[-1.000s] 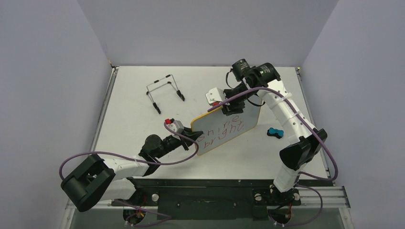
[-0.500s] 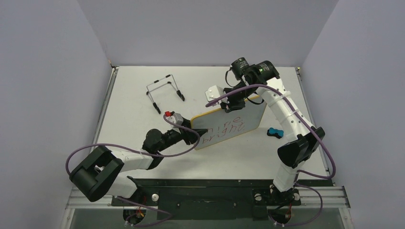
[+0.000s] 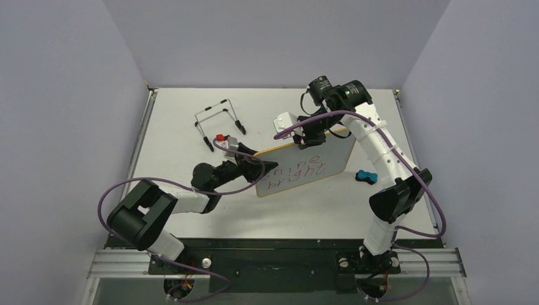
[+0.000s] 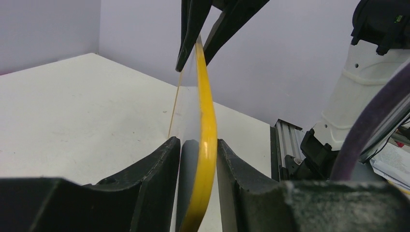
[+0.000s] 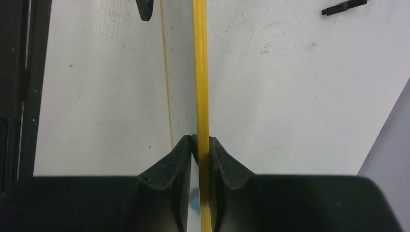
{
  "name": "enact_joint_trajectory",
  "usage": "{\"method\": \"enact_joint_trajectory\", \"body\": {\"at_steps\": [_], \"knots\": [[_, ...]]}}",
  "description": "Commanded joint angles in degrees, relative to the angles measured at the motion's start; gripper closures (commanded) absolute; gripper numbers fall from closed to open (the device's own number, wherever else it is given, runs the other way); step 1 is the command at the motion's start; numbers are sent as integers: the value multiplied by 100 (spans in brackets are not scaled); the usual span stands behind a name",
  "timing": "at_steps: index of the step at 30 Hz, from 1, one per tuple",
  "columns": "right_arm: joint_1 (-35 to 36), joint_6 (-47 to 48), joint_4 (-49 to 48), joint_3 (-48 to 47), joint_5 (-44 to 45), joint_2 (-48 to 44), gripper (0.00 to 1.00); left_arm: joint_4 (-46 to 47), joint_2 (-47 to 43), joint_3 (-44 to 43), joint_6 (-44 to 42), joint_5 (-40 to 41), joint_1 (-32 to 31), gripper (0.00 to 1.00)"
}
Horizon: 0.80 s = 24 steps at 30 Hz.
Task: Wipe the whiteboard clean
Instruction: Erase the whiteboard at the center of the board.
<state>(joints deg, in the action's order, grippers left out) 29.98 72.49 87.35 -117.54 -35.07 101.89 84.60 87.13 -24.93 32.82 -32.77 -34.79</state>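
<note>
**A:** Top view. Where's the whiteboard [image 3: 337,155]?
**B:** Mid-tabletop [image 3: 171,152], up on edge and tilted. White face, yellow frame, red handwriting [image 3: 299,171] unerased. Right claw [image 3: 311,141] on its far edge, left claw [image 3: 257,166] at its far left corner. Wire stand [image 3: 219,121] far left, blue eraser [image 3: 365,176] just right, both apart from it.
**A:** Left wrist?
**B:** Left claw [image 4: 198,142] released. Its fingers [image 4: 159,164] flank the whiteboard [image 4: 205,121] with slim gaps.
**A:** Right wrist?
**B:** Right claw [image 5: 200,140] clenched on the whiteboard [image 5: 200,72], seen edge-on.
</note>
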Motion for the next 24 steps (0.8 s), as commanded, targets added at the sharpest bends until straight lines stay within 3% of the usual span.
{"method": "enact_joint_trajectory", "body": {"at_steps": [1,10,13,14,19,21,24], "knots": [[-46,-15,-136,-80,-117,180,100,973,-62,-350,353,-573,242,71],[-56,20,-40,-158,-131,249,100,50,-177,-615,74,-1272,390,74],[-62,21,-8,-183,-140,271,100,-158,-136,-693,-72,-1435,393,86],[-62,20,-1,-196,-141,280,100,-309,-115,-756,-157,-1517,389,97],[-67,-10,21,-254,-156,332,100,-676,-206,-726,-528,-1410,385,100],[-89,-82,-1,-282,-196,343,84,-1119,-398,-673,-846,-1166,371,100],[-168,-268,-196,-292,-366,265,45,-1646,-848,-537,-1365,-516,322,100]]}}
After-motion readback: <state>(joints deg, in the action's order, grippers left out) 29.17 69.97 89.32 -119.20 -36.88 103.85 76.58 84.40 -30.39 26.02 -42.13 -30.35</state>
